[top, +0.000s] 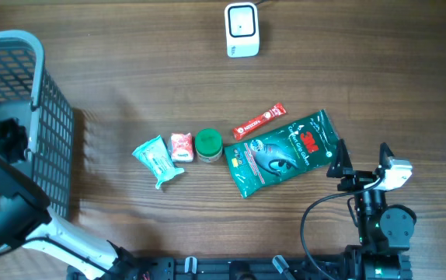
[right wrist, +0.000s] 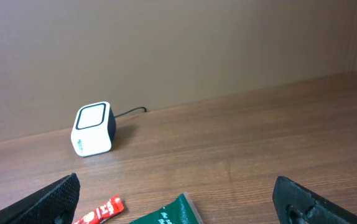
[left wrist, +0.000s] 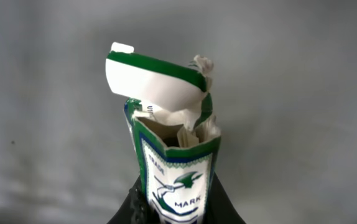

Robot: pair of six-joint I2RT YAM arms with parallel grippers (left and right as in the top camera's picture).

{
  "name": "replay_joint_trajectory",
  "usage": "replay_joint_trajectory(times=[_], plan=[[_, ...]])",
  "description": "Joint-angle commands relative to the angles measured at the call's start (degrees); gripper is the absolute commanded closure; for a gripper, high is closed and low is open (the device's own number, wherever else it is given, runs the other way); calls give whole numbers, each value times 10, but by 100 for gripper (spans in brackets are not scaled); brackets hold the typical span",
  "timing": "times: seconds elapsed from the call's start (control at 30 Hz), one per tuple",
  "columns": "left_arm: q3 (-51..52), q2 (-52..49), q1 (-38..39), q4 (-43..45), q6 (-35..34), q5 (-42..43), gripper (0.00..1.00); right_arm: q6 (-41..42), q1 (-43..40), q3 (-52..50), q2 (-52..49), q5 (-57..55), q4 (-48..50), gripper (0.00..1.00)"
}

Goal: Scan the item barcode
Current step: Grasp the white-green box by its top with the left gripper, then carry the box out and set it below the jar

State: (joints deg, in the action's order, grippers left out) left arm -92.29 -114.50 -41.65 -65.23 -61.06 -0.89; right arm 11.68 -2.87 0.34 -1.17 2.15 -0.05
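Against blurred grey, a green-white pack [left wrist: 177,168] (top seemingly torn) stands upright.

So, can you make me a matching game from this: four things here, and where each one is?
Things
1. scanner
2. red sachet
3. torn pouch
4. green lid

Places
A. between the left jaws
B. between the small red packet and the big green pack
C. alone at the far side of the table
D. beside the big green pack, on the scanner's side

Pairs: 1-C, 2-D, 3-A, 4-B
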Motion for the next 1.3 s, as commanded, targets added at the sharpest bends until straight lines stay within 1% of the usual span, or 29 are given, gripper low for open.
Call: replay_joint_trajectory(times=[0.0, 0.13, 0.23, 0.3, 0.37, 0.4, 0.5, 0.63, 0.73, 0.83, 0.97, 1.03, 1.1, 1.17, 1.2, 1.27], plan=[[-89, 93, -3, -43, 24, 36, 92, 3, 2, 0, 4, 5, 1, 0], [-157, 183, -3, -82, 24, 83, 91, 3, 2, 0, 3, 5, 1, 0], [-169, 270, 0, -86, 24, 134, 89, 3, 2, 0, 4, 5, 1, 0], [-169, 333, 21, -101, 24, 155, 89, 3, 2, 0, 4, 5, 1, 0], [-169, 371, 59, -124, 24, 154, 88, 3, 2, 0, 3, 5, 1, 0], [-169, 385, 84, -137, 24, 154, 88, 3, 2, 0, 3, 4, 1, 0], [-168, 408, 202, -185, 21, 149, 88, 3, 2, 0, 4, 5, 1, 0], [-149, 396, 357, -199, 22, 134, 87, 3, 2, 0, 3, 5, 1, 0], [-113, 379, 478, -199, 22, 100, 87, 3, 2, 0, 4, 5, 1, 0], [-73, 363, 572, -201, 25, 47, 83, 3, 2, 0, 4, 5, 1, 0], [-2, 360, 681, -194, 85, -18, 83, 3, 2, 0, 4, 5, 1, 1], [37, 360, 726, -188, 116, -69, 83, 3, 2, 0, 3, 5, 1, 0], [80, 360, 758, -168, 141, -103, 82, 3, 2, 0, 4, 5, 1, 0], [139, 360, 786, -115, 188, -105, 81, 3, 2, 0, 3, 5, 1, 0], [181, 360, 799, -73, 202, -104, 81, 3, 2, 0, 3, 5, 1, 0], [251, 360, 818, -1, 204, -87, 82, 3, 2, 0, 3, 5, 1, 0]])
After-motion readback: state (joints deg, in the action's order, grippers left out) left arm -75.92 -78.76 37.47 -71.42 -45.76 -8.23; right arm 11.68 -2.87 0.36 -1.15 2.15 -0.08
